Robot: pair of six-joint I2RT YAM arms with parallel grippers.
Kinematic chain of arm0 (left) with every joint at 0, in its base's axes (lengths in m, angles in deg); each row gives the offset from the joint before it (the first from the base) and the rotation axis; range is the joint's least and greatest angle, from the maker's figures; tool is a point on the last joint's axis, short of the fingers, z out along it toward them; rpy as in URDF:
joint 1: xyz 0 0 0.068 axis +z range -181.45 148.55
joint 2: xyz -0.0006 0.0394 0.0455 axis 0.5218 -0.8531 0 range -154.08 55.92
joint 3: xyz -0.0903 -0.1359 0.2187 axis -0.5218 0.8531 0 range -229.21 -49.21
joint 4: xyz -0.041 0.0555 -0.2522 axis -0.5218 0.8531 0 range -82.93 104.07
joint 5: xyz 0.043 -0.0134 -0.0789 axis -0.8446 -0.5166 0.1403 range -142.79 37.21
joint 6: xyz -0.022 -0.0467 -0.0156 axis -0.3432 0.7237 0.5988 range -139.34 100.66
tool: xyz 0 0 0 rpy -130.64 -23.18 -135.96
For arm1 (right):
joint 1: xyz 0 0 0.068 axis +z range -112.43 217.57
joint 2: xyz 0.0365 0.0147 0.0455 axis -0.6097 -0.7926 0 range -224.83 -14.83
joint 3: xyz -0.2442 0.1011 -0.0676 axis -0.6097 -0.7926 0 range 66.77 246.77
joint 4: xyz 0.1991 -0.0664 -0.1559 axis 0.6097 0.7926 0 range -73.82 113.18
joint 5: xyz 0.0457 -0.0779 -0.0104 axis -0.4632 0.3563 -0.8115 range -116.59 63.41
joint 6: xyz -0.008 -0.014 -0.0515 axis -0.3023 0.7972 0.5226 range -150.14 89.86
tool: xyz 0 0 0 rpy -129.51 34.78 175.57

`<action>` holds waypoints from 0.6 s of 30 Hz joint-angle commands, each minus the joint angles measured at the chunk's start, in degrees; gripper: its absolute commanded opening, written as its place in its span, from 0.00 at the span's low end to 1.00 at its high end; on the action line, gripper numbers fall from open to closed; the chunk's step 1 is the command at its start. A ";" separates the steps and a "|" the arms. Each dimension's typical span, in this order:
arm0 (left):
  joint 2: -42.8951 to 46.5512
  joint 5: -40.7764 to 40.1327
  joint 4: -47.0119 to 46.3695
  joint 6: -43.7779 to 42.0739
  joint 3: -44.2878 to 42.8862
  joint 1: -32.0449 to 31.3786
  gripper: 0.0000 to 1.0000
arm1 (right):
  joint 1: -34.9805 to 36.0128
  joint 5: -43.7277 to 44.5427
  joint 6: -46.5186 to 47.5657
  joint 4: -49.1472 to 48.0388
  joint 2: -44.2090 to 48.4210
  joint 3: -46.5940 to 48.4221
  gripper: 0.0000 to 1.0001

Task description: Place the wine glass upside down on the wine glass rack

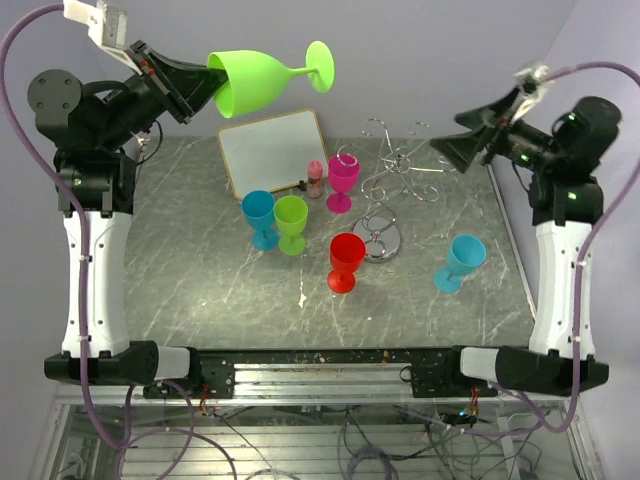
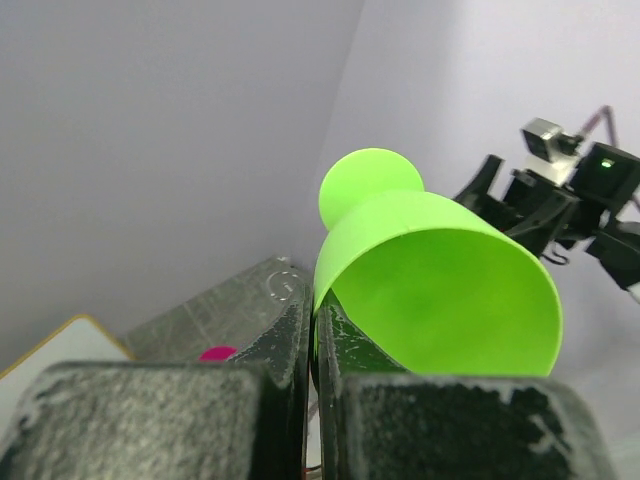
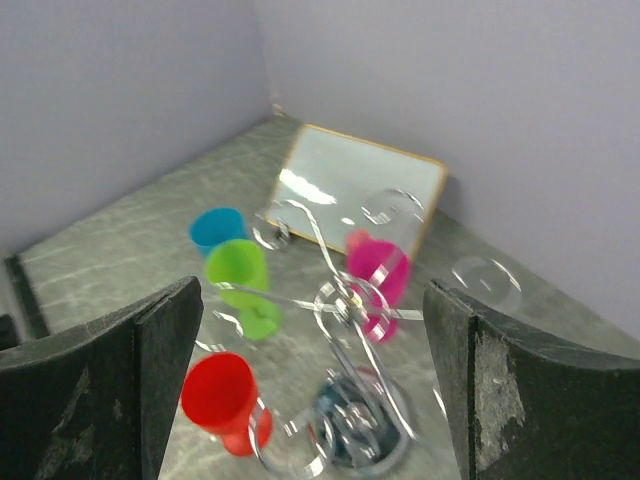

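Left gripper (image 1: pixel 207 88): pinching green glass (image 1: pixel 250 82) rim, upper left.
Right gripper (image 3: pixel 310 300): spread, empty.
Risk: rim slips; rack (image 1: pixel 381 240) topples.

Walls (image 1: pixel 450 50): plain pale lilac, meeting in a corner.
Table (image 1: pixel 190 285): grey marbled top; metal rail (image 1: pixel 320 372) along the near edge.
Light: soft, even.
Below: cables (image 1: pixel 350 440), possibly on a clear shelf.

Shiny metal rack (image 1: pixel 385 245), matt plastic glass (image 1: pixel 250 82)
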 commanded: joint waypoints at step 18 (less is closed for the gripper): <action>-8.00 -6.46 0.81 -7.81 -4.18 -12.61 0.07 | 28.71 13.12 4.78 -3.53 -17.86 17.50 0.88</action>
